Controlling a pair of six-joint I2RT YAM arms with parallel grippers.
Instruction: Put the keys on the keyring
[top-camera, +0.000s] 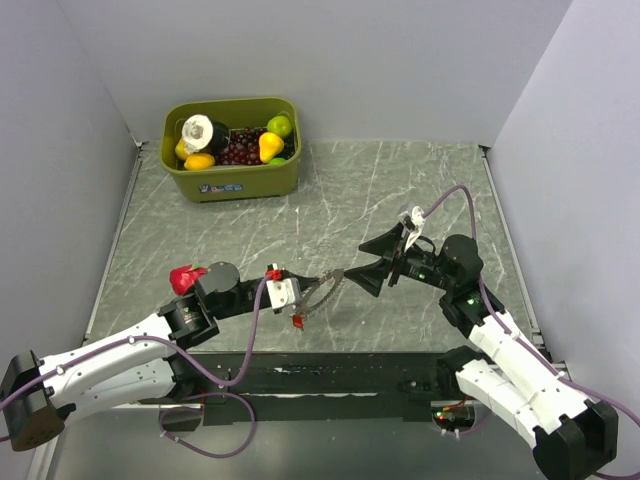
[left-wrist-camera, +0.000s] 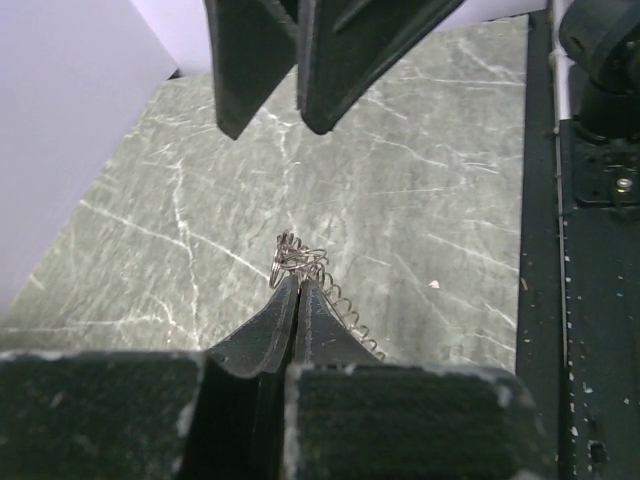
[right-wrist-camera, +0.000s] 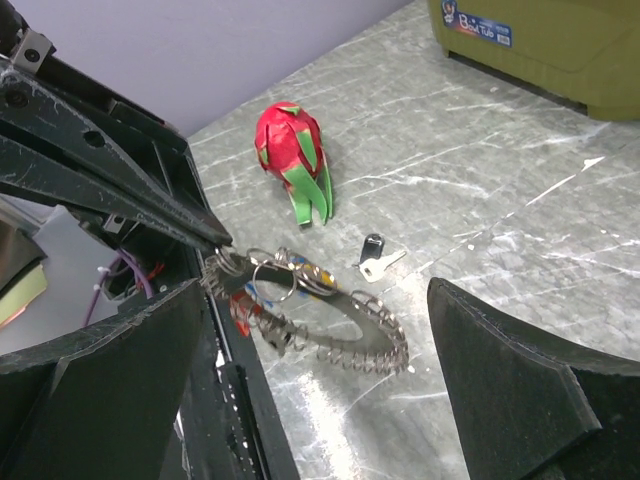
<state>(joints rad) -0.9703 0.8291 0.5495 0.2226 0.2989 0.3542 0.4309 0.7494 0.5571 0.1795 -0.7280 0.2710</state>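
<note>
The left gripper (top-camera: 333, 279) has its fingers pressed together on one end of the keyring (right-wrist-camera: 330, 325), a limp grey coil bent into a loop. The pinch sits over the near half of the table (top-camera: 400, 190), roughly midway between its left and right edges. In the right wrist view the loop's long axis runs away from those clamped tips toward the right arm, and the free end sags lower than the held end. In the left wrist view the coil trails back along the right side of the closed fingers (left-wrist-camera: 285, 320). Small rings and keys bunch at the held end, with a red key (top-camera: 298, 320) dangling just below the gripper.

The right gripper (top-camera: 358, 268) faces the left one, tips near it. Its fingers are spread wide, with the loop beyond their tips, and touch nothing.

A loose key (right-wrist-camera: 378, 262) with a dark head lies flat on the table beyond the loop, near a dragon fruit toy (right-wrist-camera: 292, 160). A green bin (top-camera: 232, 180) stands at the far left corner.
</note>
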